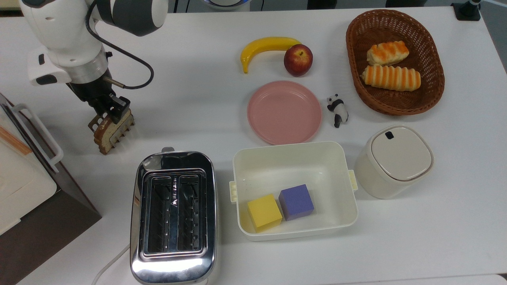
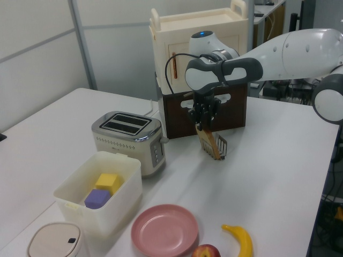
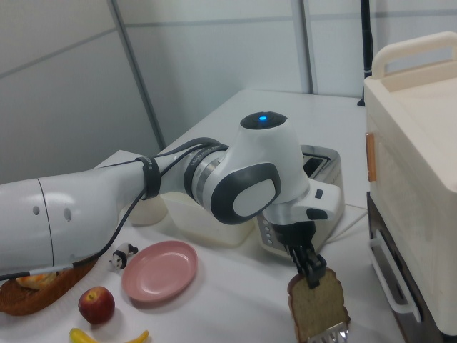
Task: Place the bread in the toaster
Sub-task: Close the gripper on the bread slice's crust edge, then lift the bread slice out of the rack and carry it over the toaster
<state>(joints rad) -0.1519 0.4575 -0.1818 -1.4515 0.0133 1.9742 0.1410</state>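
The bread (image 1: 103, 133) stands on edge in a small wire rack (image 1: 122, 131) at the top view's left, above the toaster (image 1: 174, 217). My gripper (image 1: 107, 111) is down over the slice's upper edge, open, with a finger on either side of it. The left view has the gripper (image 2: 202, 123) right on top of the bread (image 2: 206, 140), behind and to the right of the chrome toaster (image 2: 126, 136). In the right view one dark finger (image 3: 310, 266) lies across the front of the slice (image 3: 318, 307); the other is hidden behind it.
A brown-and-cream cabinet (image 1: 23, 186) stands close to the rack at the top view's left edge. Right of the toaster is a white bin (image 1: 340, 186) holding a yellow and a purple block, then a pink plate (image 1: 284, 112), banana, apple, panda figure, lidded jar and roll basket (image 1: 431, 95).
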